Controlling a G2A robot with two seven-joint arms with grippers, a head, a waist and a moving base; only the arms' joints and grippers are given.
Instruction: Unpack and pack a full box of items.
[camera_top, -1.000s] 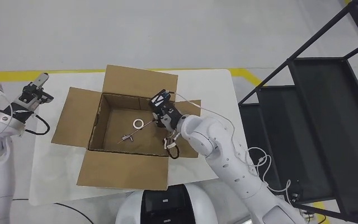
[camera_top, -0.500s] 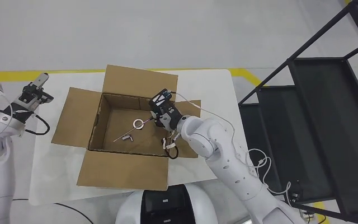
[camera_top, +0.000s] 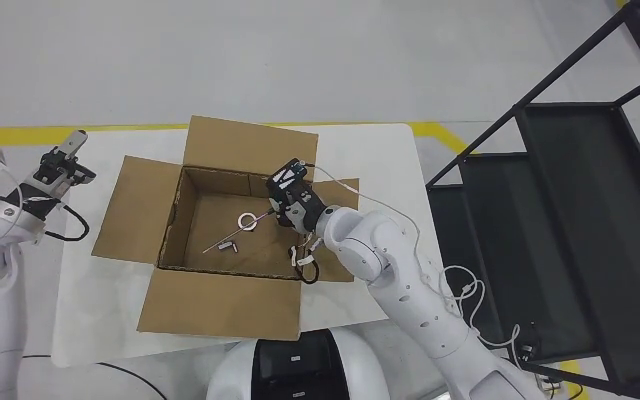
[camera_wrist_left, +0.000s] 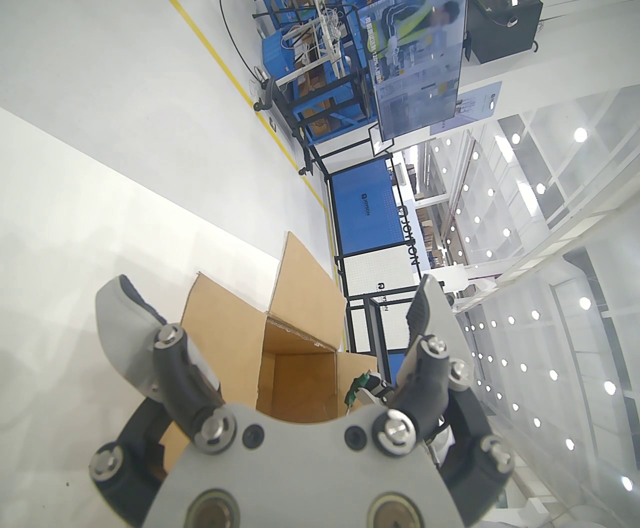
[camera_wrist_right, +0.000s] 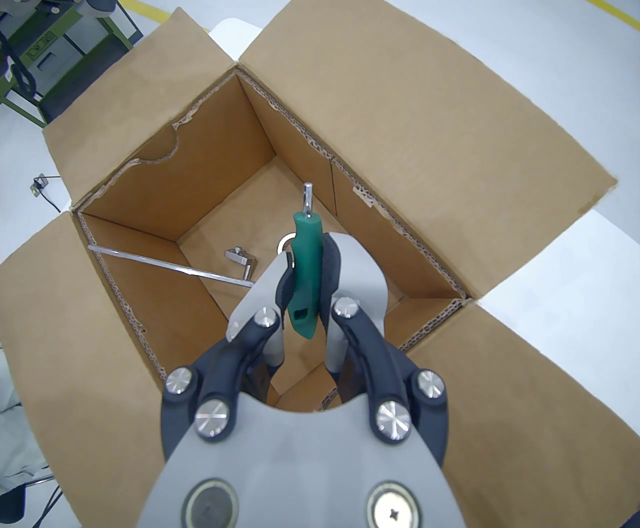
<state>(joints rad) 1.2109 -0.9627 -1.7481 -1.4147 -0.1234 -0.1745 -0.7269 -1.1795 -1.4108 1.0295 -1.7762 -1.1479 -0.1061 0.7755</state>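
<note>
An open cardboard box (camera_top: 220, 305) stands on the white table (camera_top: 375, 160). Over the box's right side, my right gripper (camera_top: 284, 197) (camera_wrist_right: 310, 255) is shut on the green handle of a T-handle wrench (camera_wrist_right: 305, 270). Its long metal rod (camera_top: 238, 233) (camera_wrist_right: 170, 265) slants across the inside of the box. On the box floor lie a metal ring (camera_top: 245, 221) (camera_wrist_right: 284, 245), partly hidden by a finger, and a small metal bracket (camera_top: 228, 246) (camera_wrist_right: 240, 256). My left gripper (camera_top: 62, 160) (camera_wrist_left: 275, 295) stays open off the table's left side, well away from the box (camera_wrist_left: 300, 280), holding nothing.
The box's flaps (camera_wrist_right: 425, 125) are folded out on all sides and cover much of the table. A black metal staircase (camera_top: 545, 200) stands on the floor to the right. A yellow floor line (camera_top: 120, 129) runs behind the table.
The wrench's rod has swung a little, its far tip sliding toward the box's left wall. The left arm has not moved.
</note>
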